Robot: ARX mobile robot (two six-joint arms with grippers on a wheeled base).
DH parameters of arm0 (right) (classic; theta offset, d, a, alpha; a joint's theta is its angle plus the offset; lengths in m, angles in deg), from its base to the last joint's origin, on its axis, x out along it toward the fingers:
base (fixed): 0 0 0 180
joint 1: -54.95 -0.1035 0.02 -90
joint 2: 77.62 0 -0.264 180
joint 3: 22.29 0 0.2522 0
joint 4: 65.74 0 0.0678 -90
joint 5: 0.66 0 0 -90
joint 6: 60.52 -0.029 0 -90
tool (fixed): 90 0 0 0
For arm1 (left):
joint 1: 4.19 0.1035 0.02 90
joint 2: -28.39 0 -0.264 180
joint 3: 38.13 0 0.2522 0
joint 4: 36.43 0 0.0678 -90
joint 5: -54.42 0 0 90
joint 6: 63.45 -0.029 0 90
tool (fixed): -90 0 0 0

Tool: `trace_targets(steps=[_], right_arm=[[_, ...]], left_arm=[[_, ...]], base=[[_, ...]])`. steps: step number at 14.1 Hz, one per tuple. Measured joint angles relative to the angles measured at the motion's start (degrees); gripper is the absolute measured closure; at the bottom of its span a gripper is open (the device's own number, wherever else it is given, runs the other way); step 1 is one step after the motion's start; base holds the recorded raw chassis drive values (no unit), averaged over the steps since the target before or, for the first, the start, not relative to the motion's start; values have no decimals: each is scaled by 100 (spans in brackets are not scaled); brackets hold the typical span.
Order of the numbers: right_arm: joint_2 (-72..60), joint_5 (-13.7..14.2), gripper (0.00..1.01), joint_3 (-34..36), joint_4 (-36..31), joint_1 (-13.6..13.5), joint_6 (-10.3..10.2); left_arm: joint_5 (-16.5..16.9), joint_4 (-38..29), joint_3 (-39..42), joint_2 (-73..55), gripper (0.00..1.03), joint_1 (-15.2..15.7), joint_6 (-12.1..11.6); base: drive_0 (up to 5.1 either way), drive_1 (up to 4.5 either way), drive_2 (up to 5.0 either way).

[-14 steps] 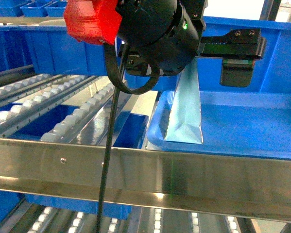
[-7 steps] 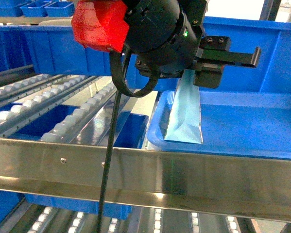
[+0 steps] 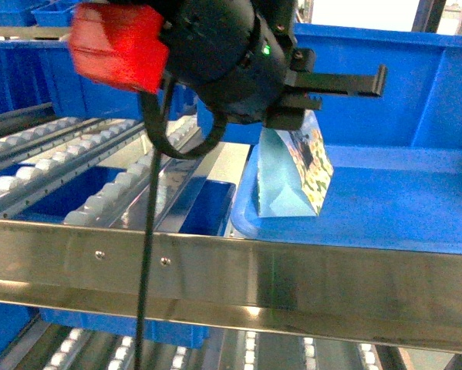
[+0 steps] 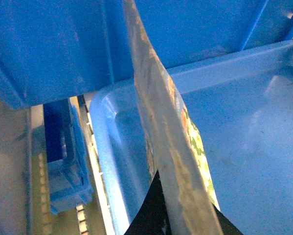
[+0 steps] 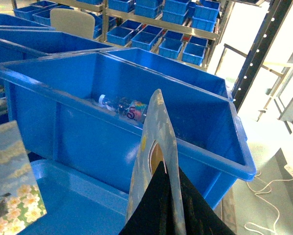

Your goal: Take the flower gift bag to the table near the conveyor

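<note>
Across the head view, steel-framed conveyor [image 3: 99,154] with rows of small white rollers, and a shiny steel rail [image 3: 292,270] along the front; behind the rail, on the right, a shallow blue tray [image 3: 400,216]; beside the tray, lower between the roller lanes, a small blue bin [image 3: 207,204].

Inside the tray, near its front left corner, flower gift bag [image 3: 296,177], upright but leaning, printed face turned to the right; cannot tell if its bottom touches the tray floor. At the top of the bag, left gripper [image 3: 292,116], closed tight on the upper edge; in the left wrist view, black fingers [image 4: 146,215] pressed on both sides of the thin bag edge.

Not seen in the head view, right gripper [image 5: 166,205]; in its own wrist view clamped on a second paper bag [image 5: 153,142] with cut-out handle, seen edge-on; behind it, a large blue bin [image 5: 87,132] with a bottle [image 5: 122,105] inside.
</note>
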Motion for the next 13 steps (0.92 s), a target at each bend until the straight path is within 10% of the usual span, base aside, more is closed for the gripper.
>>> trace_targets(steps=[7,13], right_arm=[[0,0,99,0,0,0,0],[0,0,99,0,-2,-2,0]], left_arm=[[-621,83,1071,2485,101,153,774],[-765,474,1683,3324,101,415,960]], base=[[0,0,0],[0,0,0]])
